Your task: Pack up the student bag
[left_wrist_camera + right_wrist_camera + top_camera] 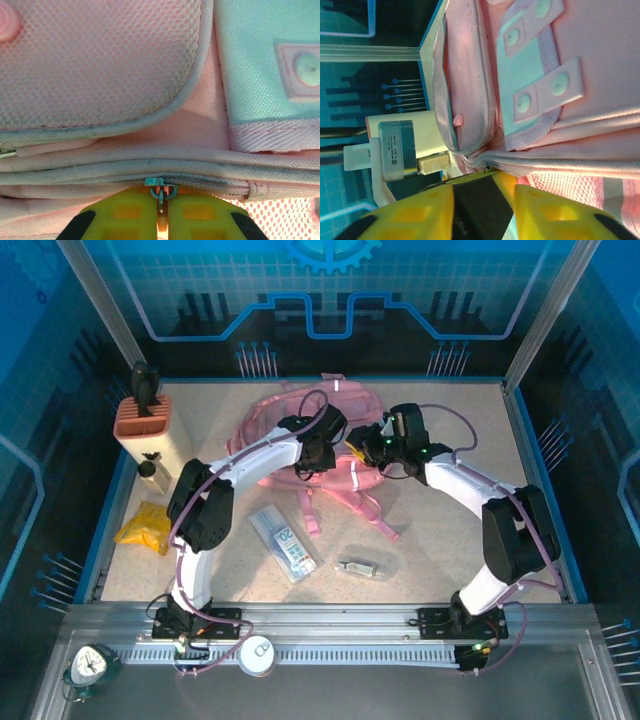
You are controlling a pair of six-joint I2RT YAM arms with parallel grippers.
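Off to the left a yellow packet (pixel 143 528) lay on the table (pixel 440 540), and nearer the middle lay a blue-and-white packet (pixel 285 545), not yet packed. The left gripper (pixel 161 200) was pinched tight on the zip pull (pixel 160 189) of the student bag (pixel 262 418), which lay at the back middle of the table. To the right, the right gripper (pixel 482 192) stood partly open beside the same zip seam, gripping nothing I could make out. I took this for the opening step. The next move seemed to call for a steady pull along the zip line while the other arm braced the fabric.
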